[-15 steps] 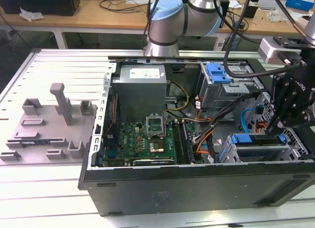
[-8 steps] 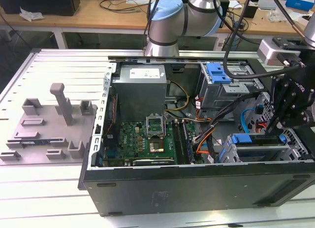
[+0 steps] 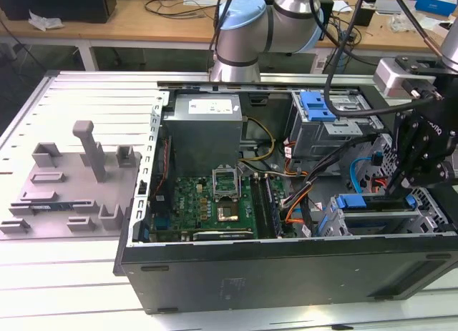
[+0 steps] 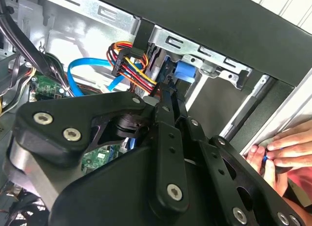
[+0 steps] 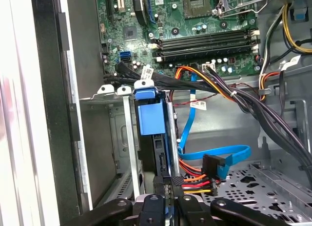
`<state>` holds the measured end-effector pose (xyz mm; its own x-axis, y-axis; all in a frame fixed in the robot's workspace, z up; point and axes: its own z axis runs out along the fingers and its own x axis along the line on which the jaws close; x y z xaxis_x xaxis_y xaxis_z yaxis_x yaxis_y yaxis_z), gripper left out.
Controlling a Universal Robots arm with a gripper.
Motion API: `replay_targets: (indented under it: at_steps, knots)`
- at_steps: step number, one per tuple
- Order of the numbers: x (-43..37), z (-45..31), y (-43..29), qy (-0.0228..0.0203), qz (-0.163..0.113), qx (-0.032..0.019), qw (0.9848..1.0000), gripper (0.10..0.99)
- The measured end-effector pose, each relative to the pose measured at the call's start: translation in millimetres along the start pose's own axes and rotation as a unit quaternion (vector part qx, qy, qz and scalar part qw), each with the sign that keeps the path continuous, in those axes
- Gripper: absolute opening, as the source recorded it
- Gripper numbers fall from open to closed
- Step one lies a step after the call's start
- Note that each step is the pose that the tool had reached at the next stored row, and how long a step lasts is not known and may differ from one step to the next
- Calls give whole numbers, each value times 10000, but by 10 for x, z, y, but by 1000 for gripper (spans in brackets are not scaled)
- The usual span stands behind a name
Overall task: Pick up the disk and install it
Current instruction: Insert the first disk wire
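The gripper (image 5: 170,184) has its fingers (image 5: 182,201) pinched together on the blue-framed disk (image 5: 148,116), which stands on edge inside the drive cage (image 5: 127,138). Outside the cage, a person's hands are beyond the table's edge, away from the computer case (image 4: 219,21). Beyond the cage lies the motherboard (image 5: 195,21).

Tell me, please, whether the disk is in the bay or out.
In, at least partly: in the first wrist view the disk stands on edge between the bay's rails. Depth: cannot tell.
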<state>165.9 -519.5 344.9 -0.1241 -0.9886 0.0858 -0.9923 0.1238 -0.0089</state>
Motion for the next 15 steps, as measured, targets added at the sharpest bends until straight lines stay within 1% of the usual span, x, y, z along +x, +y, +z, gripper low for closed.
replay_targets:
  at_steps: [15]
  knots:
    - [-6, 60, -1, -3, -11, 1, 10000, 169]
